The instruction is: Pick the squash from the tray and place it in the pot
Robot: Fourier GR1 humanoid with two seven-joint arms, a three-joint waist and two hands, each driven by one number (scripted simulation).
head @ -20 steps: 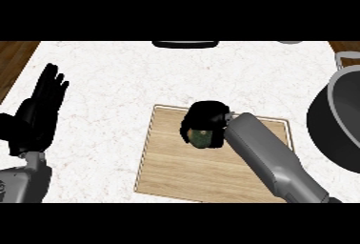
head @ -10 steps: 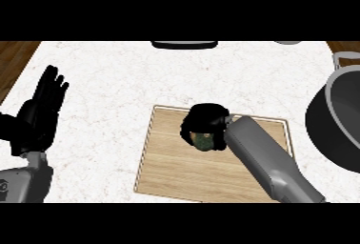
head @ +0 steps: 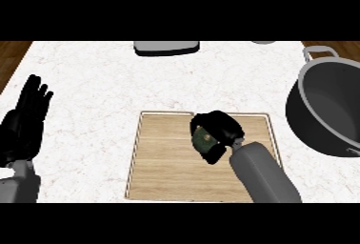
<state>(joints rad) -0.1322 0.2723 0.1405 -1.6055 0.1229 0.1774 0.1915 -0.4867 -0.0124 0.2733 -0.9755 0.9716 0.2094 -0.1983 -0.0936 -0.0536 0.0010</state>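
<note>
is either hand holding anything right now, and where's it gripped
The right hand is curled round the squash over the tray, covering its top and sides. The left hand rests open at the left edge, holding nothing.

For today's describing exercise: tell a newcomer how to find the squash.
Start at the wooden tray in the middle of the white counter. Near its far edge, the black right hand curls round the squash. It is the only dark green, mottled thing there.
</note>
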